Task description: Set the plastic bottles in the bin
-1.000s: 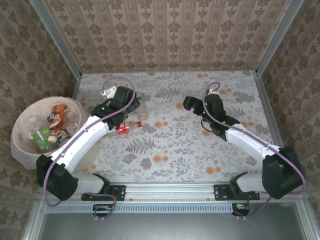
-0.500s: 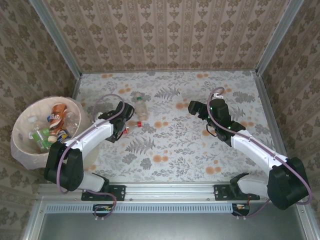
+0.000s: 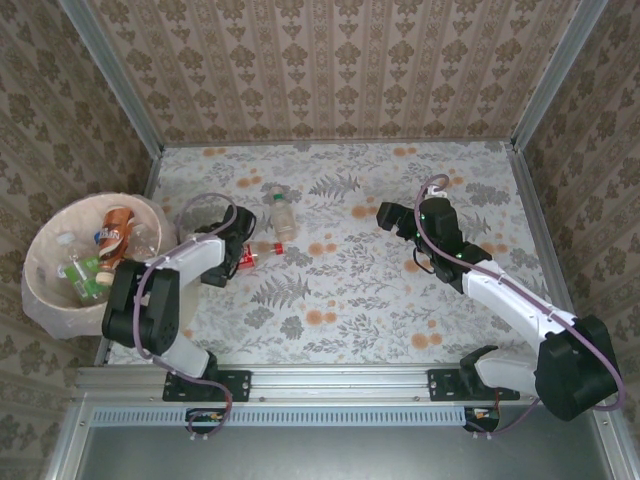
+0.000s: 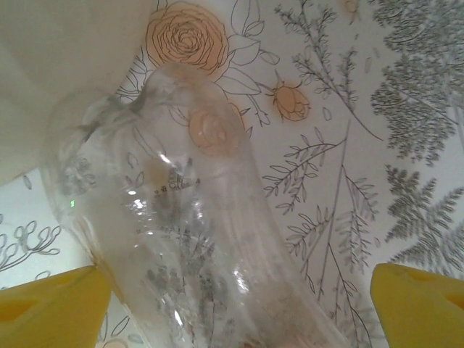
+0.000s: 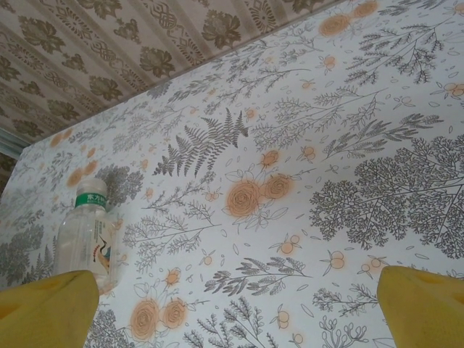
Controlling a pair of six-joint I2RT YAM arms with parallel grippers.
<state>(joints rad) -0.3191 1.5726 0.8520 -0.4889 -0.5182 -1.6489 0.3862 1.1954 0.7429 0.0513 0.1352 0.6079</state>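
Clear crumpled plastic bottle (image 4: pixel 181 217) between left gripper's (image 4: pixel 239 308) wide-apart yellow fingers (image 4: pixel 43 308).
Right gripper (image 5: pixel 232 312) wide open too — holding nothing — green-capped clear bottle (image 5: pixel 90 232) just ahead.

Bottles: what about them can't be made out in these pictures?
- Left wrist: clear bottle runs off the bottom edge; cap and label unseen.
- Right wrist: green-capped bottle, base hidden behind a yellow fingertip.
- Top: bottles in the bin overlap, too small to count.

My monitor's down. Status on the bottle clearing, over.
Left end effector open, straddling a clear bottle. Right end effector open, empty. Green-capped bottle also on table. Nothing blocking.
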